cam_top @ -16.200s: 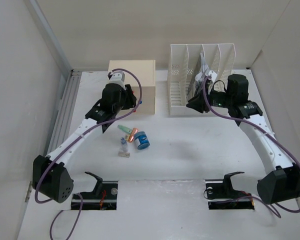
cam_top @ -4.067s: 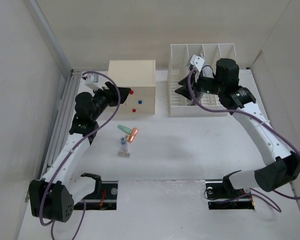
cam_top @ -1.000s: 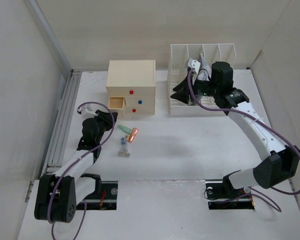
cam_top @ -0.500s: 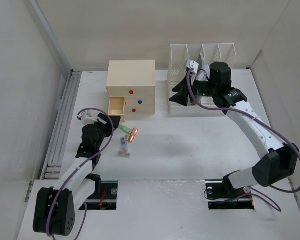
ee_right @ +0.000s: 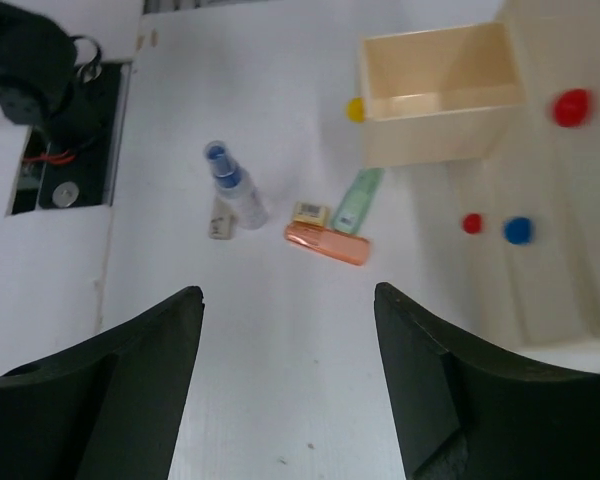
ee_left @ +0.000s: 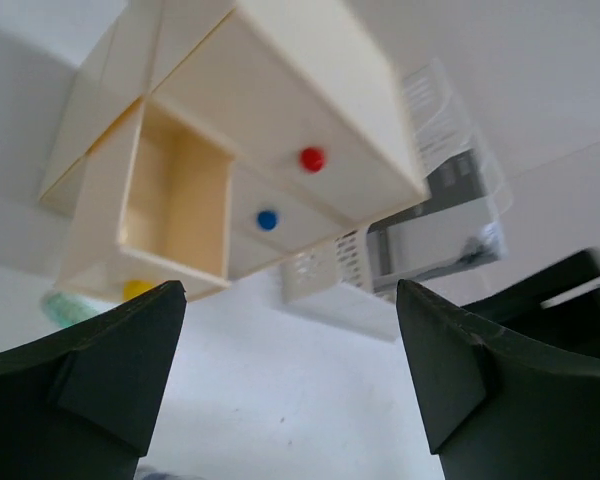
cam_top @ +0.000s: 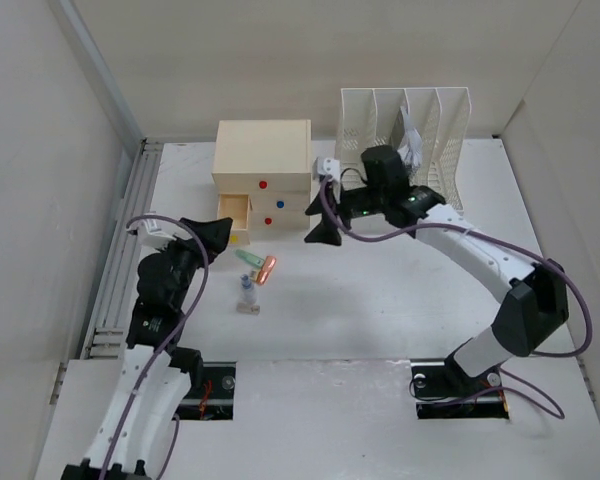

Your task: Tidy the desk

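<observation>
1. Two dark cut-outs (cam_top: 195, 388) sit at the bottom of the top view. They are set into the near edge of the desk (cam_top: 400, 300), the wide white tabletop that fills the frame between pale walls.
2. Left of centre, the left gripper (cam_top: 210, 232) hovers above the desk and points toward the drawer box. In its wrist view the fingers (ee_left: 90, 370) stand wide apart, released, with nothing between them.
3. Just right of it, a cluster of small things lies on the desk. Nearest is a spray bottle (cam_top: 247, 293) with a blue top, though whether it stands or lies is unclear. Beyond it are an orange stick (cam_top: 267, 268) and a green tube (cam_top: 247, 257), one end of the tube meeting the stick. A small yellowish block (ee_right: 310, 212) rests against the stick.
4. At frame centre, right of the cluster, the right gripper (cam_top: 318, 235) hangs above the desk. Its fingers (ee_right: 460, 390) are spread and hold nothing.
5. Above the cluster stands a cream drawer box (cam_top: 263, 150). Its lower-left drawer (cam_top: 232, 209) is pulled out and has a yellow knob (ee_right: 355, 110). The other fronts are closed and carry red and blue knobs.
6. Farthest back, at the upper right, a white slotted file rack (cam_top: 380, 125) stands beside the drawer box. Papers (cam_top: 410, 135) are tucked into one slot.
</observation>
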Controlling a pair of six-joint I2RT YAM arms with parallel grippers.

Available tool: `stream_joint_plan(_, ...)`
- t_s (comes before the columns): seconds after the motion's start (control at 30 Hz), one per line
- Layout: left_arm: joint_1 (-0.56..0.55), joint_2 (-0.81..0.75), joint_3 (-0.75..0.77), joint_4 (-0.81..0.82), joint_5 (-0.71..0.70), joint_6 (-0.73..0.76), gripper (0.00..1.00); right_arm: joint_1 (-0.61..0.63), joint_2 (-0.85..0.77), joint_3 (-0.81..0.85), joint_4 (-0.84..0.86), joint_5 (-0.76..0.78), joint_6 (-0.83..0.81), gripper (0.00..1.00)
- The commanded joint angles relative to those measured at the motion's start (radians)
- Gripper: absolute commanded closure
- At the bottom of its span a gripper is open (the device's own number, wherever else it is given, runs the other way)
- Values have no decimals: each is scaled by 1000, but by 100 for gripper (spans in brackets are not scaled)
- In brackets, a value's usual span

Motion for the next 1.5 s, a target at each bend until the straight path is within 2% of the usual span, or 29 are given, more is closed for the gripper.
stream_joint_plan(0.0, -8, -116, 153, -200, -57, 65, 15, 127, 32, -33, 48, 17, -73, 25)
stream_joint_plan(0.13, -8, -168, 285, -341, -172, 147, 12, 237, 96, -84, 165, 83, -117, 25)
stream_joint_plan(0.33, -8, -197, 372, -398, -281, 250, 8, 316, 236, -33, 217, 122, -166, 25)
stream_joint_plan(0.53, -8, -208, 343, -377, -282, 283, 8, 316, 368, 83, 227, 146, -145, 27)
stream_joint_plan(0.8, -8, -217, 332, -377, -282, 313, 8, 346, 461, 152, 227, 146, -100, 27)
stream_joint_plan(1.47, -8, -226, 341, -377, -291, 313, 8, 394, 494, 174, 187, 116, -91, 27)
